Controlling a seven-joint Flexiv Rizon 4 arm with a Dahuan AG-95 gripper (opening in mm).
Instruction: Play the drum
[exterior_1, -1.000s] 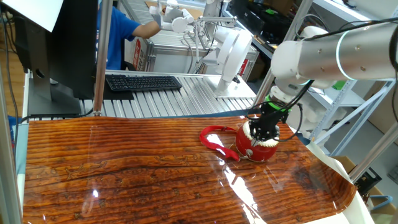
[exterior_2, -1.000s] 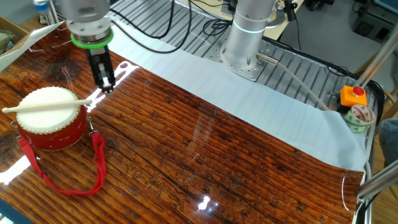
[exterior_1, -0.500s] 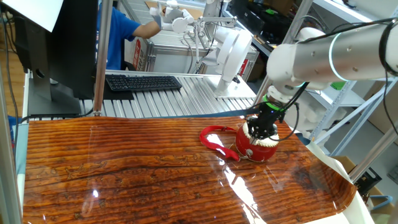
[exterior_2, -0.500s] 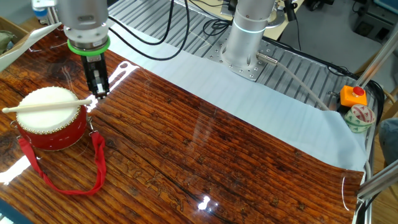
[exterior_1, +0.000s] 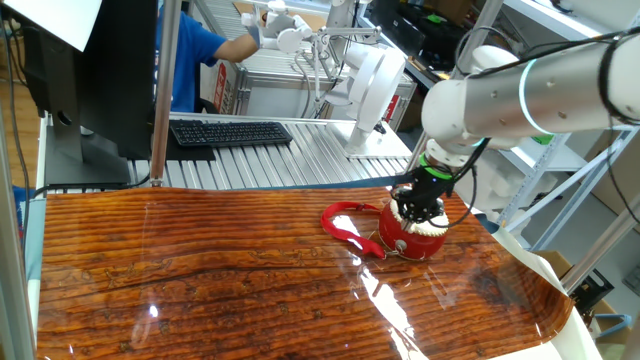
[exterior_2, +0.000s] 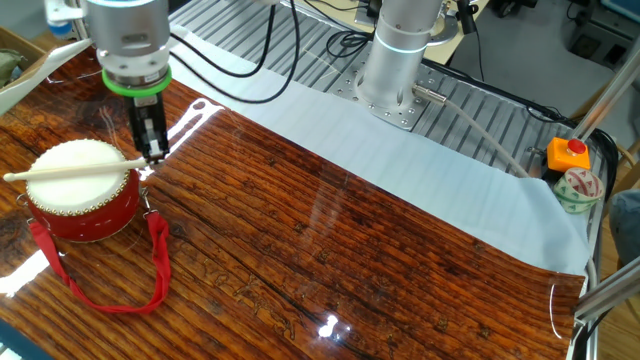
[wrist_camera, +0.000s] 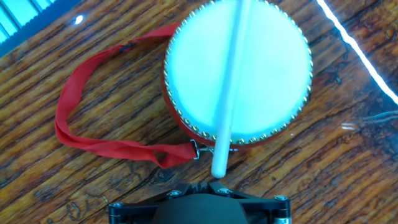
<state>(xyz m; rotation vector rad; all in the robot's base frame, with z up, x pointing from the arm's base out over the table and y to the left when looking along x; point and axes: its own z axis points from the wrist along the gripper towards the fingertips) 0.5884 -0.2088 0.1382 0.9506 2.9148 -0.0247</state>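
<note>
The red drum (exterior_2: 85, 205) with a cream-white head stands on the wooden table (exterior_2: 330, 260), also in the first fixed view (exterior_1: 418, 238) and the hand view (wrist_camera: 239, 68). A pale drumstick (exterior_2: 70, 170) lies flat across the head (wrist_camera: 231, 81), one end sticking out over the rim. The red ribbon strap (wrist_camera: 81, 127) trails on the table. My gripper (exterior_2: 152, 150) hangs just beside the drum at the stick's overhanging end (wrist_camera: 211, 185), with the fingers together and nothing between them. In the first fixed view my gripper (exterior_1: 415, 212) stands in front of the drum.
A white cloth (exterior_2: 400, 160) covers the table's far side by the arm base (exterior_2: 400, 60). An orange button box (exterior_2: 570, 155) sits at the right. A keyboard (exterior_1: 230, 132) and a person in blue (exterior_1: 190, 60) are behind the table.
My gripper has moved sideways toward the drum, coming close to the stick's overhanging end. The drum, stick and strap have not moved.
</note>
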